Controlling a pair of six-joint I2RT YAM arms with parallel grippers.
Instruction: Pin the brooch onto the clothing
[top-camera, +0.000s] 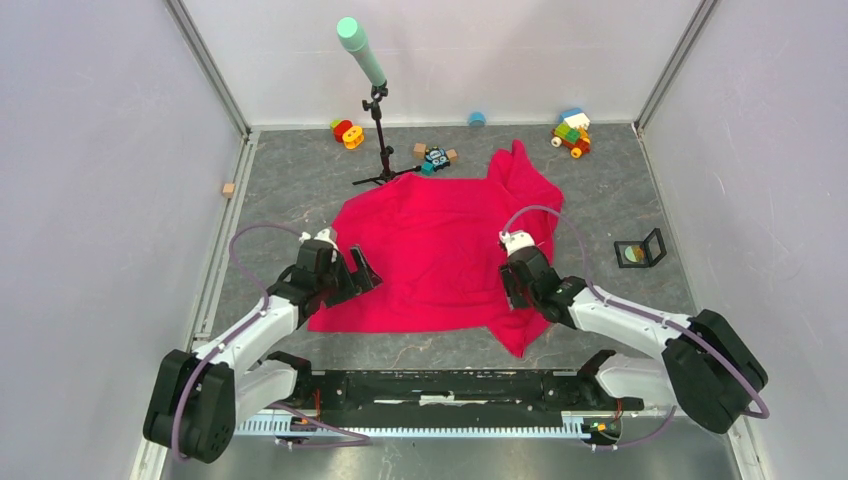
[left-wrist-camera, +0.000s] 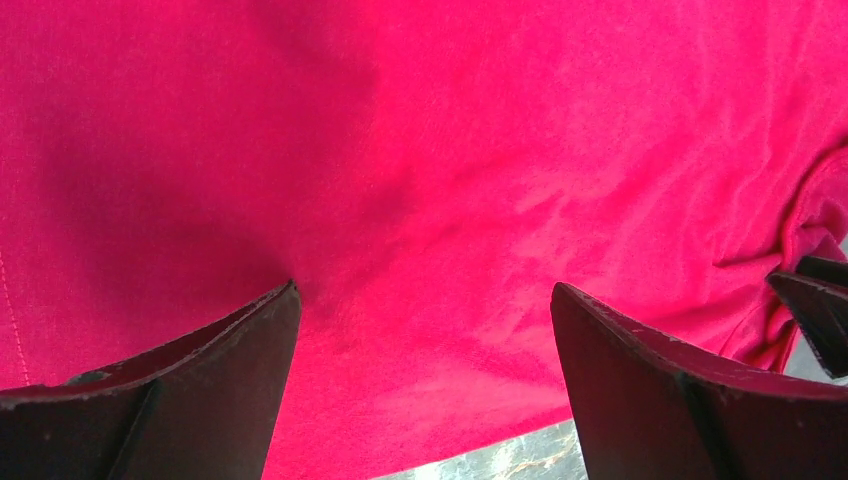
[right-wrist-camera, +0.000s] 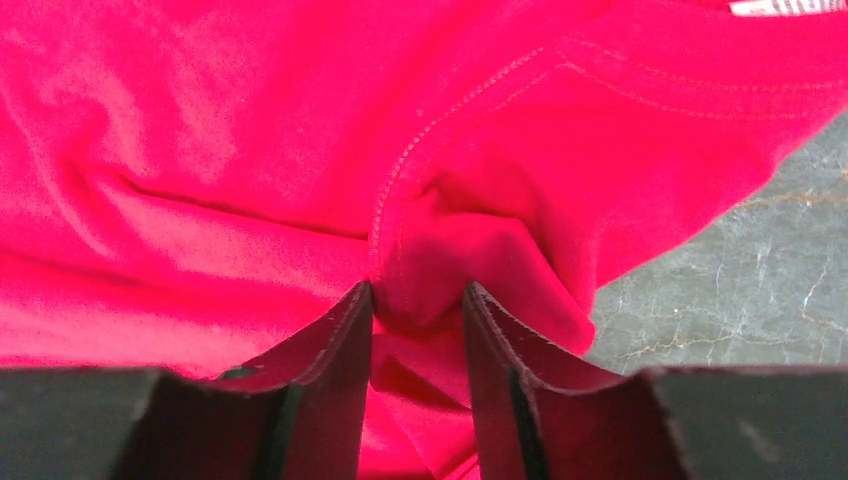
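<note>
Grey table (top-camera: 300, 190). Red T-shirt (top-camera: 430, 250) spread across its middle, far sleeve bunched. Left gripper (left-wrist-camera: 425, 300) spread wide over the near-left part of the cloth, holding nothing. Right gripper (right-wrist-camera: 418, 295) closing on a raised fold beside a stitched seam at the T-shirt's right edge. Brooch (top-camera: 629, 254) appears to sit in a small black stand (top-camera: 650, 240), well to the right of the cloth, untouched. Risks: the soft fold slips free, or a pull drags and rumples the T-shirt, leaving no flat patch for pinning.
</note>
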